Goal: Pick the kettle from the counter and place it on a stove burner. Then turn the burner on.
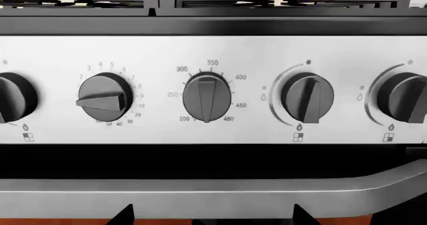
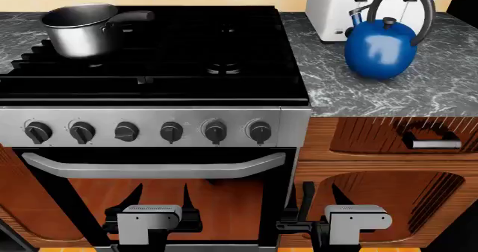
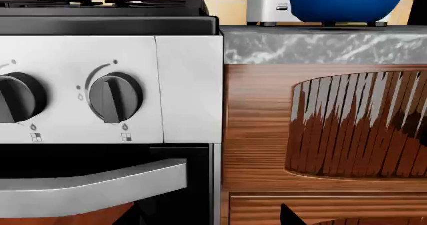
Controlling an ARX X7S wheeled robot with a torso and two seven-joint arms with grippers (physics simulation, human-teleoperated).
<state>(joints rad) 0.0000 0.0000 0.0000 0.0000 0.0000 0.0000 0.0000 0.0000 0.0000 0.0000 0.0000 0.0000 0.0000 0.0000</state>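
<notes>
Both grippers, left (image 2: 158,199) and right (image 2: 319,199), hung low with jaws spread, holding nothing. The kettle (image 2: 381,46) sat on the counter (image 2: 448,89), far above and beyond the right gripper. Facing the left gripper, one dial (image 1: 207,97) read 200 to 480.

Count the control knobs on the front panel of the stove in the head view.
6 control knobs, in one row across the steel panel. None seems hidden.
</notes>
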